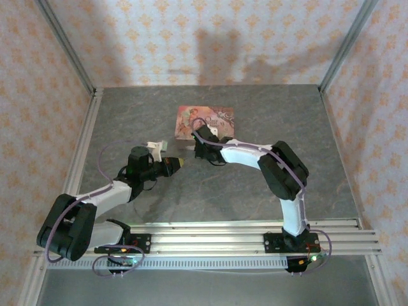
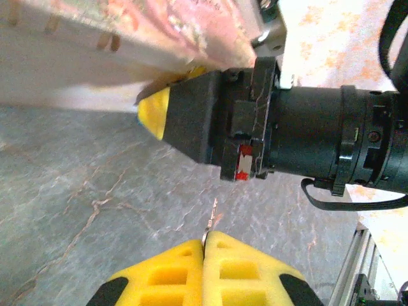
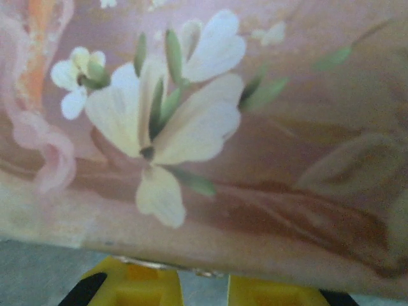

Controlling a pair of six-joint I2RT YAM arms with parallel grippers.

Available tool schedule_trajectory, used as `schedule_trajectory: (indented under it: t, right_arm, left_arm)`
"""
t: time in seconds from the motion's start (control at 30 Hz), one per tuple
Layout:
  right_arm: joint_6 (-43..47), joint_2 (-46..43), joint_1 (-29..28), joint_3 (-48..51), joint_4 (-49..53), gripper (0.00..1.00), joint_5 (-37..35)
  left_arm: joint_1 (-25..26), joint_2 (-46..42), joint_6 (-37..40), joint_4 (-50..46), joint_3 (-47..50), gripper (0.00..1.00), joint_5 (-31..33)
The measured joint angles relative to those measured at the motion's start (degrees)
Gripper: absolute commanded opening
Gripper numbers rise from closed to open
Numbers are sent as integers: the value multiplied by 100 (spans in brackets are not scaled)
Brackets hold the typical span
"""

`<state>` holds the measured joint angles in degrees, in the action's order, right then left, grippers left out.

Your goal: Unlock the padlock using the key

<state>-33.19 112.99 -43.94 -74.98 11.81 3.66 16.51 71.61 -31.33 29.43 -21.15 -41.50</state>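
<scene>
Silvery key [image 2: 214, 215] stands pinched between the left gripper's [image 2: 204, 242] yellow fingers, pressed tight together at the bottom centre of the left wrist view.
Pink box [image 1: 205, 120] on the grey counter [image 1: 127, 121] bears lid print too small to read; up close, its side is blurred white flowers. The right gripper [image 3: 204, 282] sits at the box's lower edge, fingers a narrow gap apart; whether they grip anything cannot be told. A silvery glint [image 3: 203, 273] between them is too blurred to name.
</scene>
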Motion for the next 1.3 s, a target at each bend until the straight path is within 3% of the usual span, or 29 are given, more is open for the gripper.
schedule_trajectory:
  t: [0.53,1.07,1.3]
  right_arm:
    - [-949,-693,396,557,-472,0,1759]
    - [-1681,-1056,697,1054,-1182,0,2568]
    - [-1910,-1290,846,1126,-1314,0,2802]
  left_arm:
    - [0,155,188,1314,483,0,-219]
    - [0,2291,-483,3821,435,0,-382]
    - [0,2277,-640,4170,264,0,-509]
